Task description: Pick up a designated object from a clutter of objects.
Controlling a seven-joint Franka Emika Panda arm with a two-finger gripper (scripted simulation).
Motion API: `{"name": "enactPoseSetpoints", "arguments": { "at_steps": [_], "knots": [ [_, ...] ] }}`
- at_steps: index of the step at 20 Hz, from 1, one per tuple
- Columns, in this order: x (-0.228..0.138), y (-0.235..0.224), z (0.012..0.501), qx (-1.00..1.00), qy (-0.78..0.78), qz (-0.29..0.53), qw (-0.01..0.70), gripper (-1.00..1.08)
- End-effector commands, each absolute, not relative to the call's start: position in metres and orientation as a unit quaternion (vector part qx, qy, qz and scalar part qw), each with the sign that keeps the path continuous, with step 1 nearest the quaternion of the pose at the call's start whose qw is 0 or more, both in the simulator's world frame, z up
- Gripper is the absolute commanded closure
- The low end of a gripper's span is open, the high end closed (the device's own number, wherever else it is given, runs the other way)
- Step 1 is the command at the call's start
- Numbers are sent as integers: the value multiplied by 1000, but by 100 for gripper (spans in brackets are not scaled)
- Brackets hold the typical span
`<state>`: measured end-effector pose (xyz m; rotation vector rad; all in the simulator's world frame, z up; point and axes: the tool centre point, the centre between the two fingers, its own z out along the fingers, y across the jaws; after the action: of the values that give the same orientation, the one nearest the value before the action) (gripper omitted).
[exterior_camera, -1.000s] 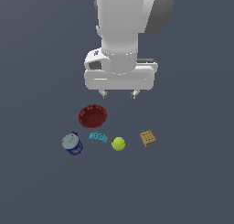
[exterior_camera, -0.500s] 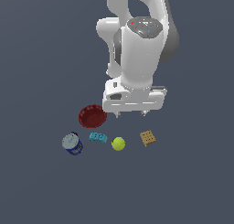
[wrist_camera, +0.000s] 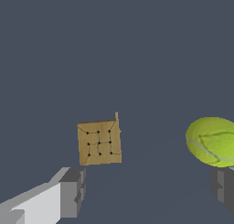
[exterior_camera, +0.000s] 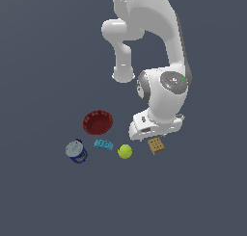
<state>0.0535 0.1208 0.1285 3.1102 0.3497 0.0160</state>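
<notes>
I have the pincer (wrist_camera: 146, 191) spread wide and gripping nothing; in the wrist view its two grey fingers (wrist_camera: 73, 191) stand far apart with bare counter (wrist_camera: 114, 45) between them. The tan grid block (exterior_camera: 156, 145) lies flat on the counter in the lower middle of the exterior view, just below the arm's white wrist housing (exterior_camera: 155, 126) and apart from the fingers. The yellow-green ball (exterior_camera: 125, 151) sits just to its left in that frame, then the teal brick (exterior_camera: 103, 144) and the blue can (exterior_camera: 76, 151) farther left. The dark red bowl (exterior_camera: 98, 122) rests above the brick.
</notes>
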Motion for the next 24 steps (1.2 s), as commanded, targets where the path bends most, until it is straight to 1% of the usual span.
{"name": "enactPoseSetpoints", "arguments": {
  "at_steps": [1,6,10,18,24],
  "knots": [
    [52,135,107,992,126,4,5,-92],
    [47,154,77,989,145,1,2,-92],
    [44,162,64,988,153,0,0,-92],
    [43,163,57,988,154,-1,0,-92],
    [43,163,29,988,154,0,0,-92]
  ]
}}
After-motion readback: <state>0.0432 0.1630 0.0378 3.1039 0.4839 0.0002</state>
